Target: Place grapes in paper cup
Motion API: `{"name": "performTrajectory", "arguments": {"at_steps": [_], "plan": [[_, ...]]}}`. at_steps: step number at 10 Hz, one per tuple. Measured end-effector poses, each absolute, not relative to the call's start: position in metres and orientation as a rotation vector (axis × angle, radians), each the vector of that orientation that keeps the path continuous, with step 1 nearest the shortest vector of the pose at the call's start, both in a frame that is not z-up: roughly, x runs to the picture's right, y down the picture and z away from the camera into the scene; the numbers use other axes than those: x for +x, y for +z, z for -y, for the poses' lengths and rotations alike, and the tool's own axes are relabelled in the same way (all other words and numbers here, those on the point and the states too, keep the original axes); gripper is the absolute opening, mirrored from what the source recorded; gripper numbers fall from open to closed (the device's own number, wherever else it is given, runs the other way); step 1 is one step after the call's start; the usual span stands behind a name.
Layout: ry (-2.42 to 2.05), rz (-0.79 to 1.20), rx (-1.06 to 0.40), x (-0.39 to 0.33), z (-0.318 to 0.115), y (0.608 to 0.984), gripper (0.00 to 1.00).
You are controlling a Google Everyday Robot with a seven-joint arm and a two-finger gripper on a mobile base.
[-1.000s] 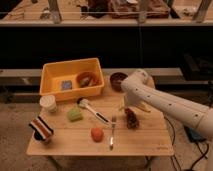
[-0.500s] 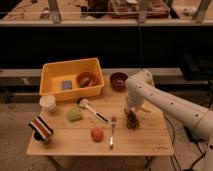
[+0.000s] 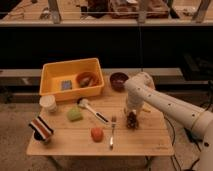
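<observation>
The grapes (image 3: 132, 120), a small dark reddish-brown cluster, lie on the wooden table (image 3: 145, 140) right of centre. My gripper (image 3: 132, 112) points straight down right over the grapes and touches or nearly touches their top. The white arm (image 3: 165, 102) reaches in from the right. The paper cup (image 3: 48, 103), short and off-white, stands upright at the table's left side, in front of the yellow bin, far from the gripper.
A yellow bin (image 3: 50, 82) with small items stands at the back left. A dark maroon bowl (image 3: 118, 80) sits behind the arm. A green sponge (image 3: 75, 114), a brush (image 3: 93, 110), a fork (image 3: 112, 133) and an orange-red fruit (image 3: 96, 133) lie between cup and grapes, and a striped object is in front of the cup.
The arm has turned its wrist upright and the gripper has come down onto the grapes. The grapes and the other things have not moved.
</observation>
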State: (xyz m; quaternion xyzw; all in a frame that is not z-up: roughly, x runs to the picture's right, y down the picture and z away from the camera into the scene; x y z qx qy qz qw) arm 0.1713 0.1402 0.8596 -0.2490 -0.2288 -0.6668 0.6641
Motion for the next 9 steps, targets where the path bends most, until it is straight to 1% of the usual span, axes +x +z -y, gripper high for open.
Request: {"name": "performTrajectory", "arguments": {"at_steps": [1,6,7,9], "plan": [[-1.501,0.533,-0.567,0.174,-0.144,0.862,0.63],[-1.512,0.588,-0.578,0.166,-0.158,0.871,0.63],[-1.519,0.6,-0.582,0.164,-0.162,0.872,0.6],[-1.538,0.615,-0.585,0.159,-0.166,0.874,0.43]]}}
